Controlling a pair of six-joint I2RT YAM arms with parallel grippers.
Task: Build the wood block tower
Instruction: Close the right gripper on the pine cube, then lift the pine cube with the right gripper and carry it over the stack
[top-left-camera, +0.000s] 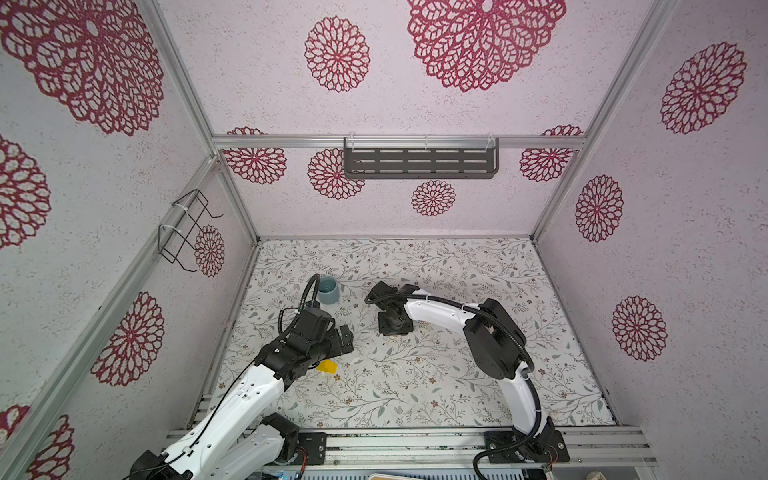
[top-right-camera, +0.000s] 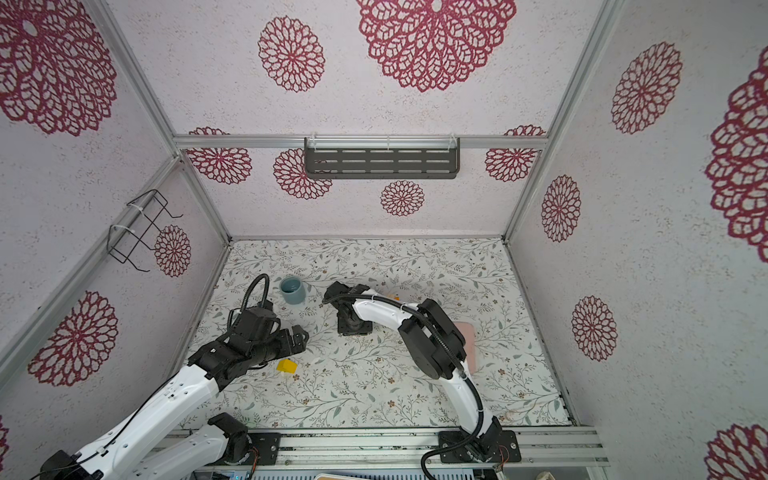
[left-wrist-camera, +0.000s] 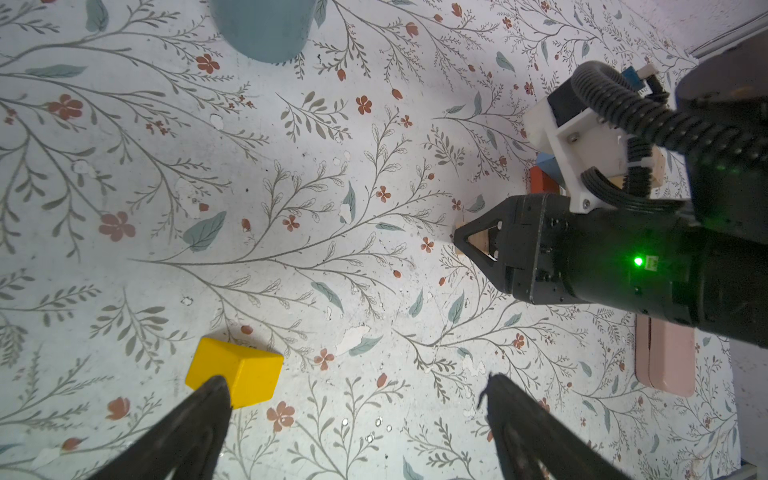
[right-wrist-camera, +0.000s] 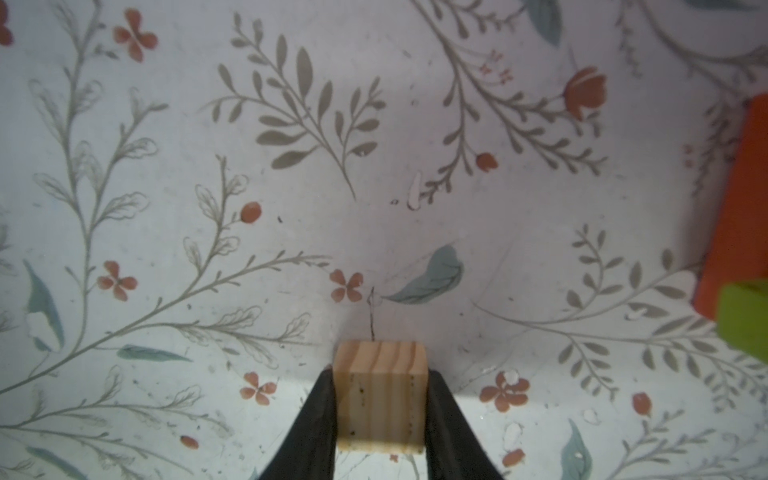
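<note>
Down low, your right claw (right-wrist-camera: 380, 411) pinches the wood block (right-wrist-camera: 380, 365) by its sides, likely so it stacks flat; left claw (left-wrist-camera: 355, 380) gapes wide by the yellow block (left-wrist-camera: 237, 370).

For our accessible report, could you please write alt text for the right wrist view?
The right end effector is closed on a plain wood block, its black fingers against two opposite sides, over a floral-patterned table. An orange block and a green block are cut off at the frame's edge.
</note>
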